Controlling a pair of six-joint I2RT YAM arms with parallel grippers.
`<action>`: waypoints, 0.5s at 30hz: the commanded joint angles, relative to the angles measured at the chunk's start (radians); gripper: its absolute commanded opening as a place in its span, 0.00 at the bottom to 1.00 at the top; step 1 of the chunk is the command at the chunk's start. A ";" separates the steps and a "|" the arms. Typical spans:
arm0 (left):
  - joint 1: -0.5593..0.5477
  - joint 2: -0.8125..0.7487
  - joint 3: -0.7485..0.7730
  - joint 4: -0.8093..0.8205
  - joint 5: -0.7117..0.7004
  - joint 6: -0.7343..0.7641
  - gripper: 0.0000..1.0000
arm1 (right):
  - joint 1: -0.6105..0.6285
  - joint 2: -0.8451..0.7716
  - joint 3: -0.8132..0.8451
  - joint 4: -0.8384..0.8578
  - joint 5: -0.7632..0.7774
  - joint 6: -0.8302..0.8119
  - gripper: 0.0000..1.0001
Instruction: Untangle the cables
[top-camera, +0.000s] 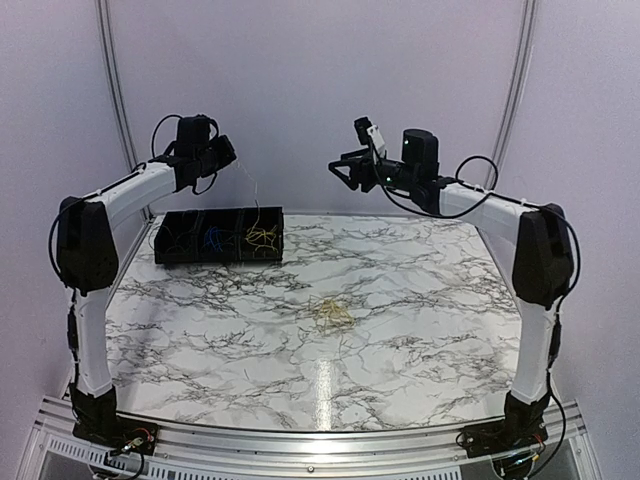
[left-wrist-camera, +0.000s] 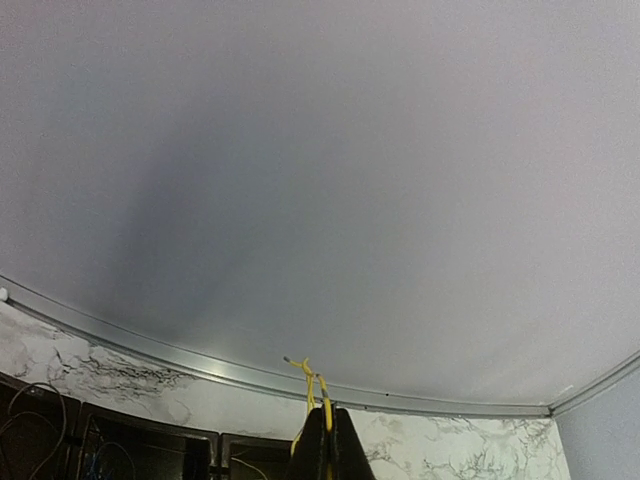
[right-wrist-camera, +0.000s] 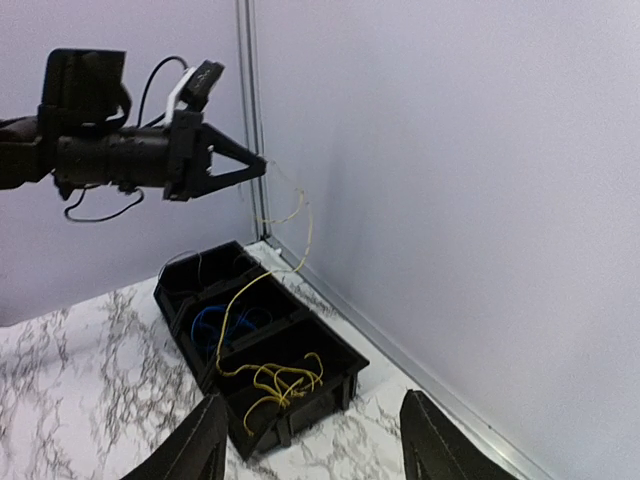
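Observation:
My left gripper (top-camera: 233, 156) is raised high above the black tray (top-camera: 200, 257), shut on a thin yellow cable (left-wrist-camera: 322, 390) whose end sticks up past the fingertips. That yellow cable (right-wrist-camera: 300, 225) hangs from the left gripper (right-wrist-camera: 258, 165) down into the tray (right-wrist-camera: 306, 414), where more yellow cable (right-wrist-camera: 282, 375) lies in the nearest compartment. Blue cables (right-wrist-camera: 222, 325) fill the middle compartment and thin black ones (right-wrist-camera: 185, 268) the far one. A small pale yellowish tangle (top-camera: 333, 312) lies mid-table. My right gripper (top-camera: 338, 172) is held high, open and empty, with the tray seen between its fingers (right-wrist-camera: 190, 445).
The tray stands at the back left of the marble table (top-camera: 420, 290), close to the metal rail (left-wrist-camera: 200, 365) along the back wall. A grey wall corner post (right-wrist-camera: 246, 110) rises behind the tray.

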 joint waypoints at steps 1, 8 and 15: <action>-0.022 0.083 0.081 0.064 0.070 -0.005 0.00 | -0.007 -0.155 -0.176 -0.106 -0.037 -0.091 0.59; -0.072 0.139 0.052 0.045 0.063 0.008 0.00 | -0.015 -0.383 -0.368 -0.212 -0.052 -0.173 0.60; -0.113 0.040 -0.106 -0.031 0.014 -0.005 0.00 | -0.015 -0.503 -0.490 -0.213 -0.031 -0.179 0.60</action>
